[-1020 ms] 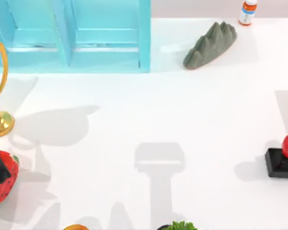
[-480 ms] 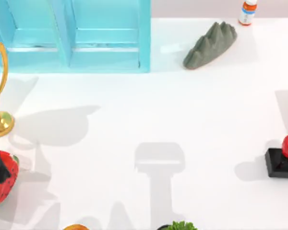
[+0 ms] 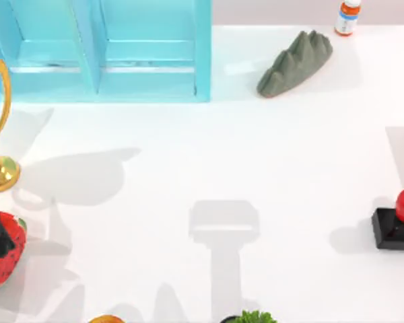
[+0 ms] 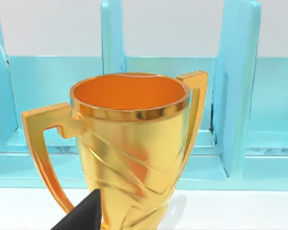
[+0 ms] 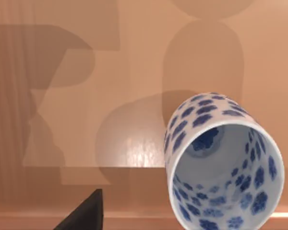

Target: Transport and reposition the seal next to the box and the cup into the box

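Claw states I cannot tell: I see the teal box [image 3: 101,50] at the worktop's [image 3: 209,155] far left, the seal [image 3: 397,221] at its right edge, the cup [image 5: 223,165] tilted over a tan floor.

Seal [image 3: 397,225] cut by right edge
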{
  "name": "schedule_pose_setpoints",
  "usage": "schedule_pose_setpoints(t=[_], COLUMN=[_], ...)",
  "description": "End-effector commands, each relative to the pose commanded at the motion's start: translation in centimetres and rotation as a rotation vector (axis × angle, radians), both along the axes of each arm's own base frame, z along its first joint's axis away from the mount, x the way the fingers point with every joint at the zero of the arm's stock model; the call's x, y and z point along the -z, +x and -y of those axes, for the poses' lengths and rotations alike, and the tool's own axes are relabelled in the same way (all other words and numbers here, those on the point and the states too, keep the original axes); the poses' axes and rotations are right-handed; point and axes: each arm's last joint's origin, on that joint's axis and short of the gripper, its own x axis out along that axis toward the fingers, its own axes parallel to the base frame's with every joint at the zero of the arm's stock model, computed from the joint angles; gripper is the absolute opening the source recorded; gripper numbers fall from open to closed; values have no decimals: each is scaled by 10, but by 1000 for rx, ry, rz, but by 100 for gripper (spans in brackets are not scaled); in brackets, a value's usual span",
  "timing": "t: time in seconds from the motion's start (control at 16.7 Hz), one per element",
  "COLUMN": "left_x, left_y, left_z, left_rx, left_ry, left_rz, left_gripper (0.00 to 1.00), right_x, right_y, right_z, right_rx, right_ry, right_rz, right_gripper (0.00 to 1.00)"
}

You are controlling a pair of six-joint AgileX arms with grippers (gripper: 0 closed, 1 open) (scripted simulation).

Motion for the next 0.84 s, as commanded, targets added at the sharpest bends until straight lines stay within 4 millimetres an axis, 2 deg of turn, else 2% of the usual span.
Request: schedule_pose_setpoints(t=[0.72, 0.84], left_x=[0, 0], left_y=[0, 0], left_z=[0, 0], left_rx=[0, 0], left_ry=[0, 0], left_rz=[0, 0], left_gripper=[100, 100], right_x=[-60, -61], right_y=[-4, -4], right_z=[-4, -4], right_rx=[-1, -2], right_ry=[-2, -3], right_rz=[1, 1], right_gripper=[100, 100])
